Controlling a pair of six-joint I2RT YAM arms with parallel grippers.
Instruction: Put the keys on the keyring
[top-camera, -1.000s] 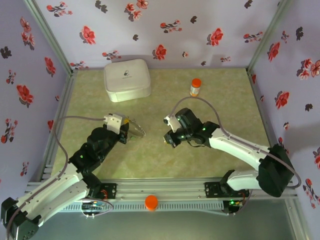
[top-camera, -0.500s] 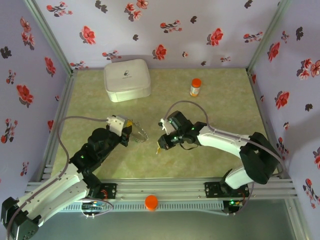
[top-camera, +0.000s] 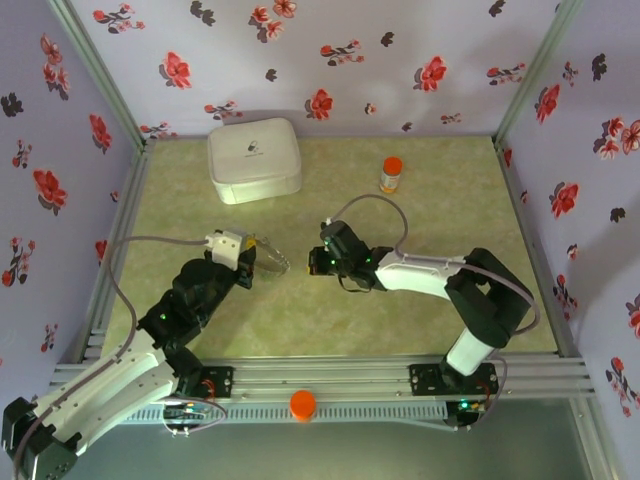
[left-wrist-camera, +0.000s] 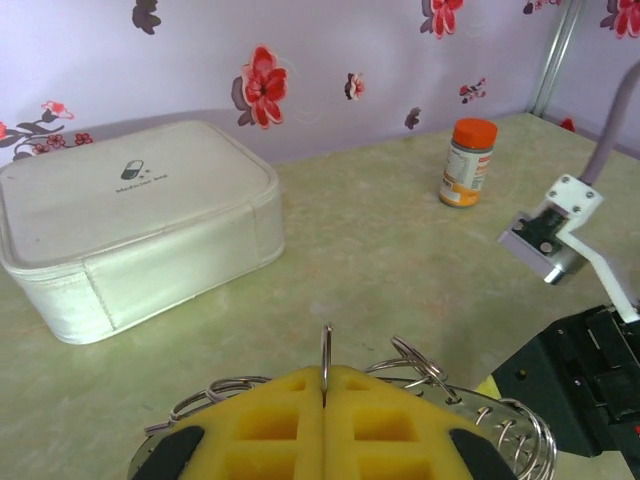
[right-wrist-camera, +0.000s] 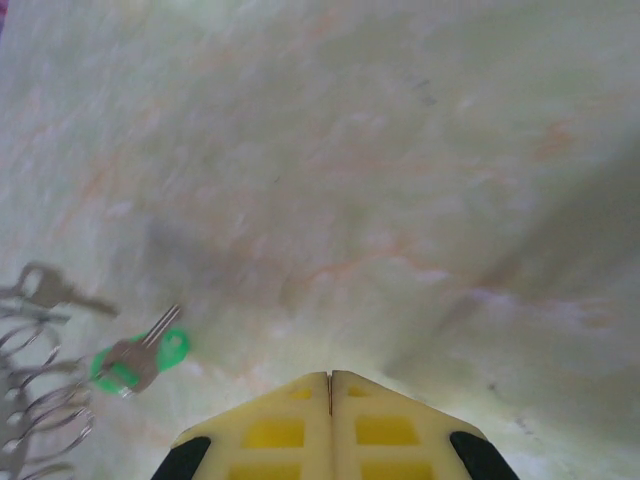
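Pale green marbled bench (top-camera: 420, 210), lilac flowered walls (top-camera: 350, 80), left gripper (left-wrist-camera: 325, 375) jaws pinching keyring (left-wrist-camera: 325, 350), right gripper (right-wrist-camera: 330, 378) jaws pressed together.

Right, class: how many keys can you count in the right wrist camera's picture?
2. A green-tagged key at lower left, beside the keyring; a plain silver key above it at the left edge. Others may be hidden.

Case (top-camera: 255, 158) behind keyring (top-camera: 275, 262), bottle (top-camera: 391, 174) further right.
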